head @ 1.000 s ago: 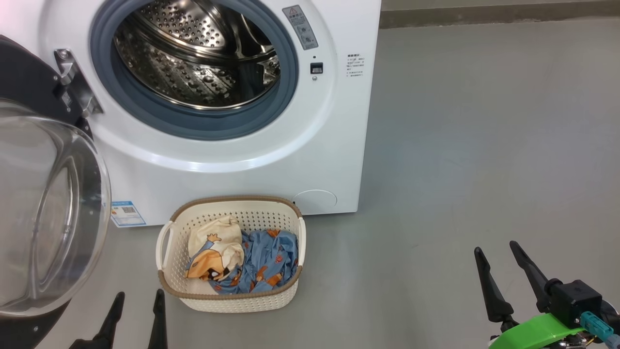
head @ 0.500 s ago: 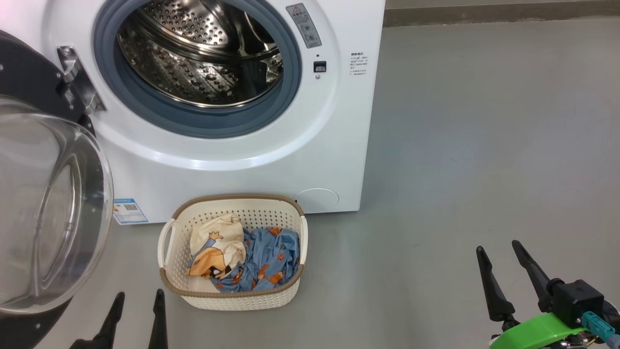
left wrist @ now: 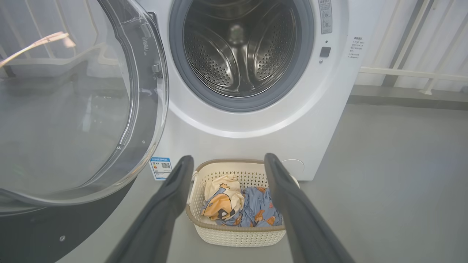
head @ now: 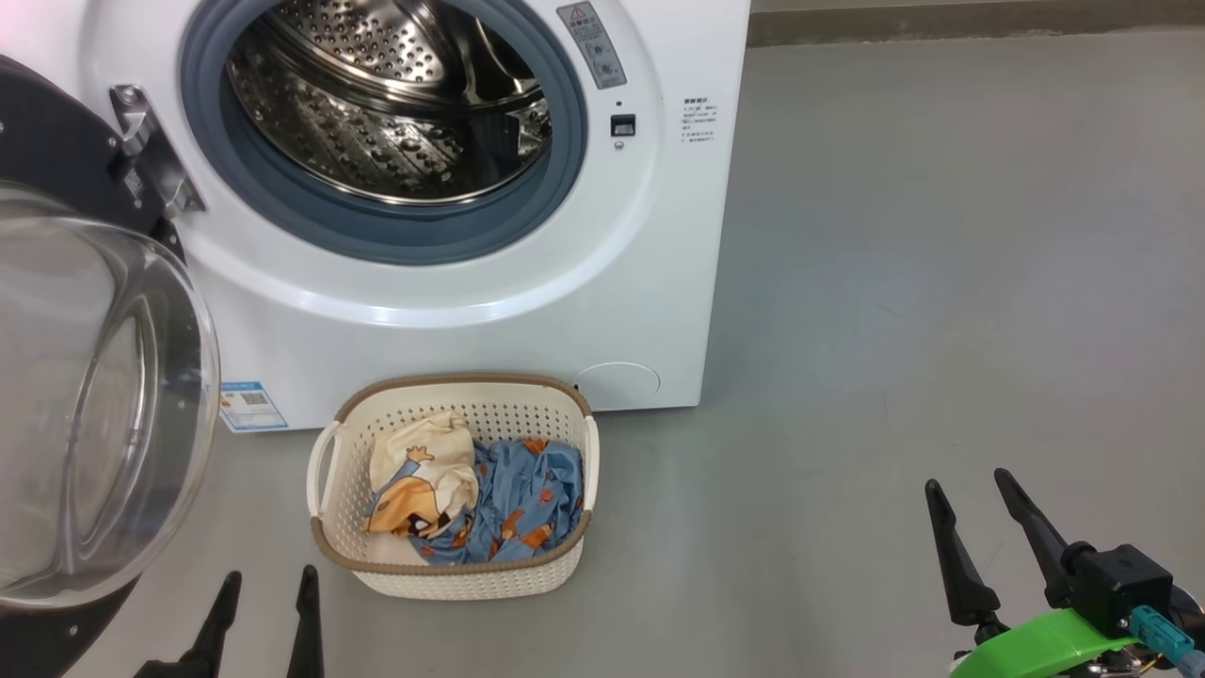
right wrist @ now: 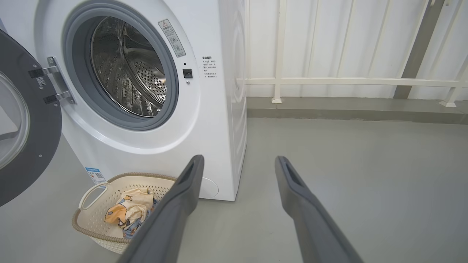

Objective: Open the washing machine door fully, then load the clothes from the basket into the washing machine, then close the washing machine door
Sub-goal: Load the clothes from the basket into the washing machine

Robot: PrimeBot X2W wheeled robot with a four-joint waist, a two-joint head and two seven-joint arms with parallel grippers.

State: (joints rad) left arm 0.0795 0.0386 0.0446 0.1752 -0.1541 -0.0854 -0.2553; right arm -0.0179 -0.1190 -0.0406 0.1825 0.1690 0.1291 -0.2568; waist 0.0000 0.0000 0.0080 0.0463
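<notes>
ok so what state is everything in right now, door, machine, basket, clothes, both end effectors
washing machine door: open, swung out to the left
washing machine: no clothes inside
basket: upright on the floor in front of the machine, loaded
clothes: both garments crumpled in the basket
left end effector: open, empty
right end effector: open, empty

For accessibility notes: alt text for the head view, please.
A white washing machine stands with its round door swung open to the left, showing the steel drum; a basket of clothes sits on the grey floor before it. The left gripper and right gripper are open near the bottom edge.
</notes>
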